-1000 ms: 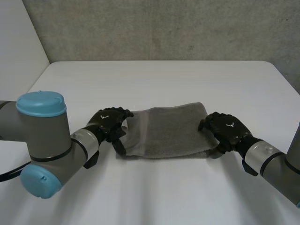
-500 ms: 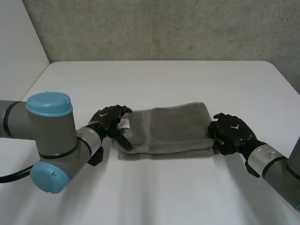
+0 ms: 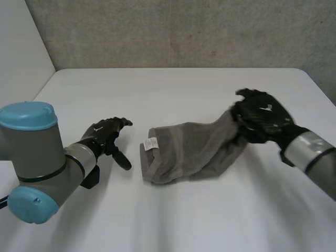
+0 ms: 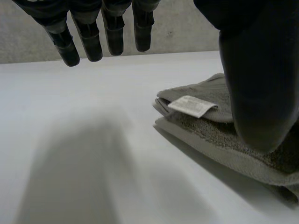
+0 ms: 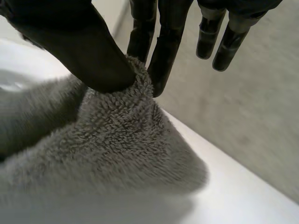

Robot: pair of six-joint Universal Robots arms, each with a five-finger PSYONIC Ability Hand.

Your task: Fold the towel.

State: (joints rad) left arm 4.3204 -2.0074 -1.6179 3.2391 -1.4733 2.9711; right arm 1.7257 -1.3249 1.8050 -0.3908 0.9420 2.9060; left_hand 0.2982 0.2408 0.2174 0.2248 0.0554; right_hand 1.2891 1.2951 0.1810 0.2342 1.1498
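White label at the left end of the grey towel, print too small to read. Right robot hand pinches the towel's right end, raised off the white desk. Left robot hand spread wide, empty, beside the label. Concrete wall behind.

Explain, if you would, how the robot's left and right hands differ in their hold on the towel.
The left hand is open, holding nothing; the right hand pinches the towel between thumb and fingers. The left hand sits apart from the towel, beside its labelled end; the right hand holds the opposite end raised off the table. Both are black and above the white table.
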